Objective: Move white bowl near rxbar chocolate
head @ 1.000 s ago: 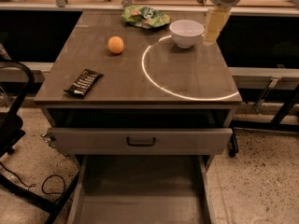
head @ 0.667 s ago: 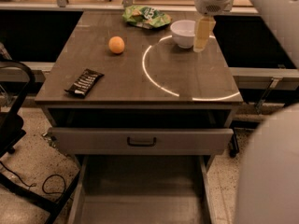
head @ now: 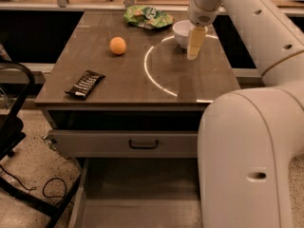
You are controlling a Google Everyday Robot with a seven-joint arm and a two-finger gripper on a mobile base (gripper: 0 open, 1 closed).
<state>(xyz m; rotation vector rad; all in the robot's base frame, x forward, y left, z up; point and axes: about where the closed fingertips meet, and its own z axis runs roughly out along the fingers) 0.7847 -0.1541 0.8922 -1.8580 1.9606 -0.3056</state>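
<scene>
Gripper hangs at 4 o'clock of the small glossy white bowl; we cannot tell its spread. Flat black rxbar chocolate wrapper lies at 8 o'clock on the brown counter.

White bowl behind hand; rxbar front-left

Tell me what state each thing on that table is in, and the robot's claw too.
White bowl: upright on the table, far side.
Gripper: poised just in front of the bowl.
Chocolate bar: lying flat, near left corner.
Orange: resting loose, untouched.
Green bag: crumpled, lying at far edge.
</scene>
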